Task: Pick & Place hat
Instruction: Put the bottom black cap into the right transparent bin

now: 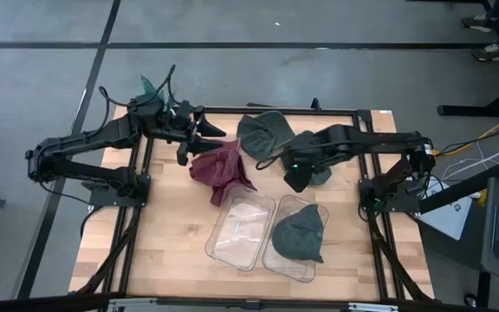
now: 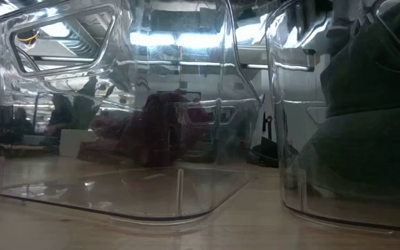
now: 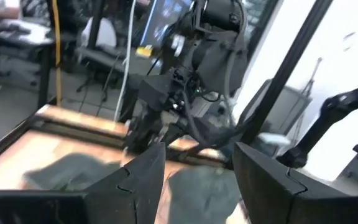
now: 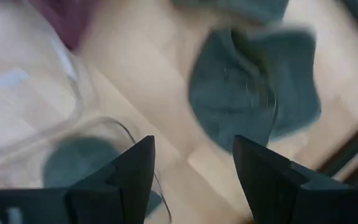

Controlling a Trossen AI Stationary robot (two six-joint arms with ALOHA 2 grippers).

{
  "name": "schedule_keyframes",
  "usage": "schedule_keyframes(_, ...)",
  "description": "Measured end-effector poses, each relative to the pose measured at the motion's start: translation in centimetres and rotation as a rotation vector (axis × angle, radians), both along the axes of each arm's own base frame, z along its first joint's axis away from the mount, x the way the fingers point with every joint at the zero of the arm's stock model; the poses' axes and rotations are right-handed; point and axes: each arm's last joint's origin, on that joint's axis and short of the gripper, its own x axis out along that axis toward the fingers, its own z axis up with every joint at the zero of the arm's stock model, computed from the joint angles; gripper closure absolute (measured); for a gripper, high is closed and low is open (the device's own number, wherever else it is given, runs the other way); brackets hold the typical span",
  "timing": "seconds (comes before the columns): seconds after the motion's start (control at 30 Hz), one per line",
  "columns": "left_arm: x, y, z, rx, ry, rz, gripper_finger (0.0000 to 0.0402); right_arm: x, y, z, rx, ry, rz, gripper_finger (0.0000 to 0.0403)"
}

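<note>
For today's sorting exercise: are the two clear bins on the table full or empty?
One clear bin is empty; bare plastic shows through. The other bin holds a dark green hat, seen from above and level.

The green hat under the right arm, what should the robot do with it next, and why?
Probably lower the right pincer onto the green hat and close. The pincer is open and empty, hovering high above that hat on the table, and the hat is not yet in a clear bin.

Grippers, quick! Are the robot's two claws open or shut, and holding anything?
Left gripper: open, empty, above the maroon hat.
Right gripper: open, empty, over a green hat.
</note>
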Motion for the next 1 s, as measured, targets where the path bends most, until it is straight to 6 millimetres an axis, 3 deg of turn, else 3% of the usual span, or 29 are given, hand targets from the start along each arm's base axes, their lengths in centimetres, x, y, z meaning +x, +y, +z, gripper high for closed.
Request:
schedule_keyframes(0.13,-0.2,0.5,-0.4,0.023,0.035,0.024,0.0217,-0.2,-1.5,-3.0,0.115,0.094,-0.022,0.0187)
schedule_keyframes(0.47,-0.5,1.7,-0.4,0.087,0.031,0.079,0.0217,-0.3,-6.0,-9.7,0.364,0.072,-0.040,0.0187)
schedule_keyframes(0.73,-1.0,2.5,-0.4,0.082,0.039,0.121,0.0217,-0.5,-7.4,-13.9,0.381,0.009,-0.098,0.0187)
schedule_keyframes(1.0,-1.0,2.5,-0.9,0.079,0.086,0.117,0.0217,-0.9,-8.4,-16.4,0.278,-0.004,-0.082,0.0187)
